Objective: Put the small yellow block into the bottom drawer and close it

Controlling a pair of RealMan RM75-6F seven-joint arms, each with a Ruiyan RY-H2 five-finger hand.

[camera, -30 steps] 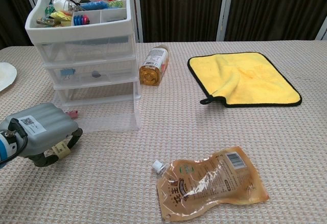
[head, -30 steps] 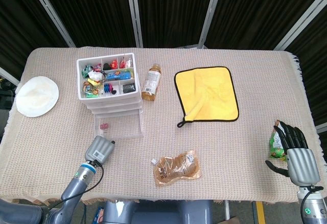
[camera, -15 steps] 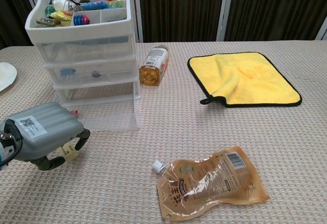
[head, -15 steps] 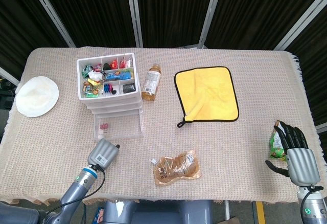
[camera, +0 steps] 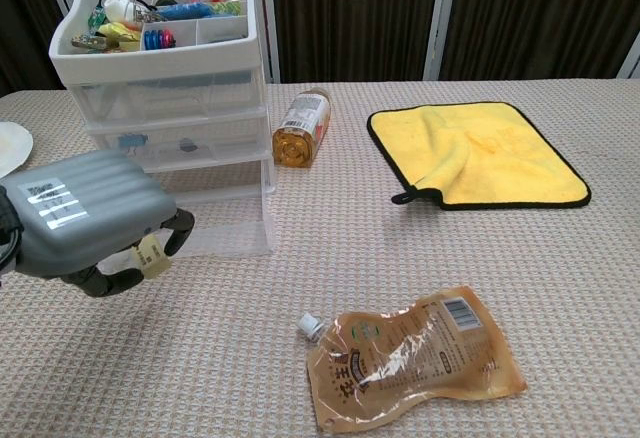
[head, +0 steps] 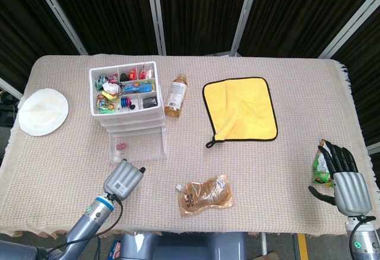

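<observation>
- Drawer, bottom one (head: pixel 138 147), stands pulled out toward us from the white organizer (head: pixel 126 97); we make out only a small pinkish item (head: pixel 120 147) at its left end and can find the small yellow block in the chest view, in the left hand.
- Drawer's long axis runs left to right; its front edge faces the left hand (head: pixel 123 179), which sits just in front of it and slightly left.
- Left hand shows its back, fingers curled under; we see the small yellow block held between them, though the palm is hidden.
- Right hand (head: pixel 344 180) rests well apart at the far right, fingers spread and empty, beside a green packet (head: pixel 321 165). Left is clearly nearer.
- Around: bottle (head: pixel 176 96), yellow cloth (head: pixel 240 108), brown pouch (head: pixel 205 195), white plate (head: pixel 43 111). Nothing lies between left hand and drawer front.
</observation>
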